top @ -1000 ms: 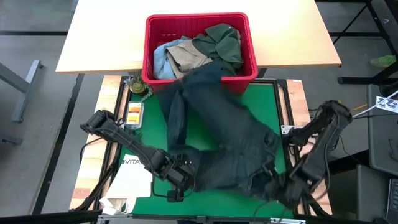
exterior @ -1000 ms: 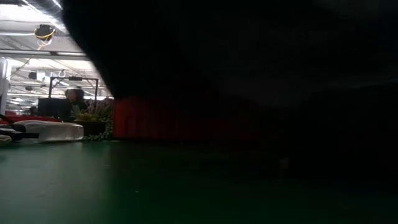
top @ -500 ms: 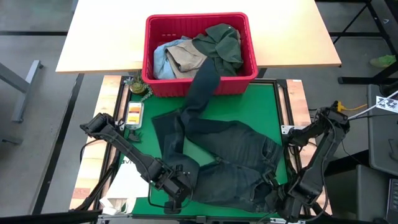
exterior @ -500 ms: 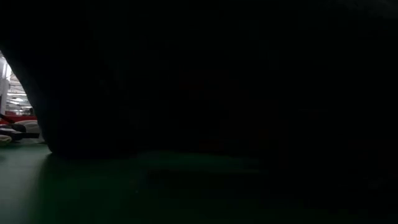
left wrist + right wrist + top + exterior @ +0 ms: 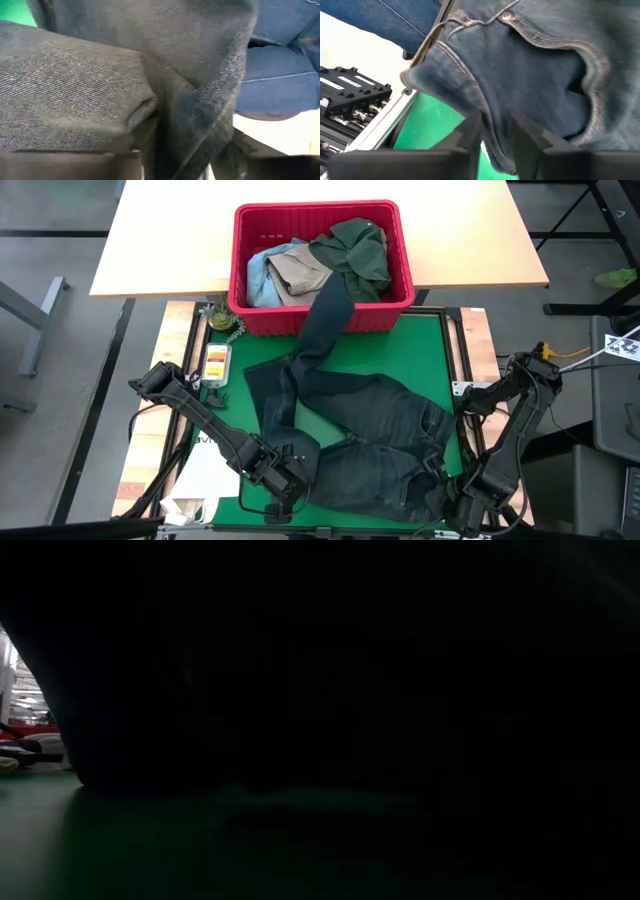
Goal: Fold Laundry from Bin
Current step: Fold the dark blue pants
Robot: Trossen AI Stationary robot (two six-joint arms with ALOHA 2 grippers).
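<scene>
Dark navy-grey trousers (image 5: 360, 430) lie spread on the green mat (image 5: 430, 350). Their waist end is at the near edge, and one leg (image 5: 330, 305) runs up over the front wall of the red bin (image 5: 270, 320). In the bin lie a dark green shirt (image 5: 355, 245), a khaki garment (image 5: 305, 275) and light blue denim (image 5: 258, 275). My left gripper (image 5: 285, 498) stands at the bend of one trouser leg and my right gripper (image 5: 447, 498) at the waist's right corner, both pointing steeply down with their fingers apart. Dark cloth fills the low view. My left gripper has a fold of a trouser leg between its parted fingers, coming from above. Whether the pads touch it, I cannot tell. My right gripper has the waistband's edge (image 5: 492, 135) hanging between its parted fingers (image 5: 530, 142), coming from above, with mat showing in the gap. Touch cannot be told.
A white paper bag (image 5: 215, 465) lies at the mat's near left. A small plant (image 5: 222, 318) and an orange-labelled item (image 5: 215, 362) sit left of the mat. The bin stands at the far edge, against a pale wooden table (image 5: 170, 240). Blue denim (image 5: 280, 65) shows beyond the near edge.
Both grippers have moved toward the near edge, the right one also downward. The trousers were held up and draped above the mat. They have sunk and spread flat on it, waist end drawn nearer, while one leg stays over the bin's front wall.
</scene>
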